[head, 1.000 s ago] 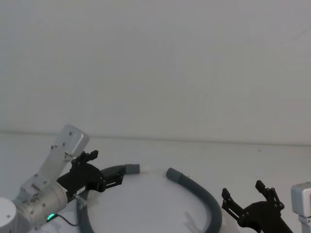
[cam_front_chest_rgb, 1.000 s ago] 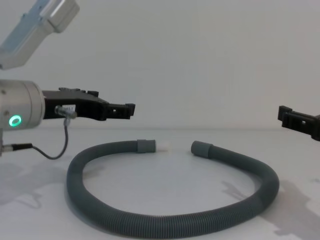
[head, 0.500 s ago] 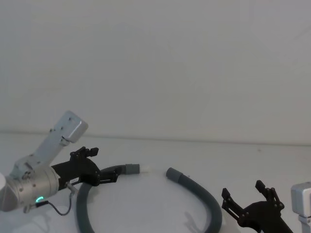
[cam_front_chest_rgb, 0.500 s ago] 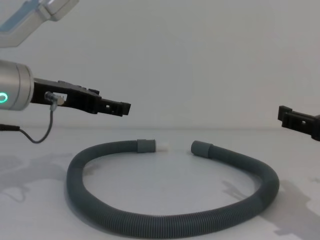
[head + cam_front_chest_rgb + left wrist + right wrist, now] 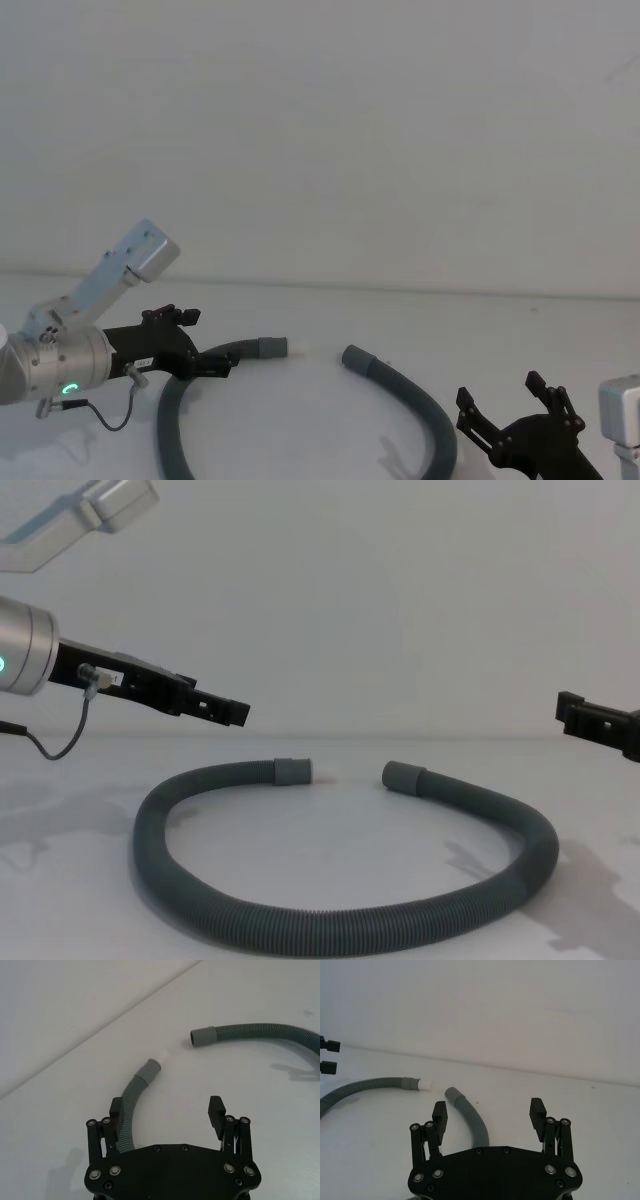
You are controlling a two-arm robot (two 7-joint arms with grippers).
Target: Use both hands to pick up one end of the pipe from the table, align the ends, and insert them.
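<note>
- Head view: the left gripper (image 5: 224, 364) hovers low over the white table (image 5: 330, 315), and the dark grey corrugated hose (image 5: 440, 430) runs beneath it. The white-tipped cuff (image 5: 270, 347) lies just ahead of its fingertips, and the plain cuff (image 5: 355, 357) lies farther ahead, across a gap. The right gripper (image 5: 500, 392) has its fingers spread and empty, just beside the hose's far bend. A thin black cable (image 5: 110, 420) droops behind the left gripper's wrist.
- Left wrist view: the left gripper's jaws stand wide apart, gripping nothing. The hose runs beneath one finger, and the white-tipped cuff lies ahead of that fingertip. The plain cuff lies well beyond, off towards the other finger's side.
- Right wrist view: the right gripper's jaws are spread and empty. The plain cuff lies on the table just ahead of one fingertip, and the white-tipped cuff lies farther off on that same side.
- Chest view: both grippers hang clear above the table. The hose lies looped below them, and each cuff is ahead of and lower than the nearer gripper.
</note>
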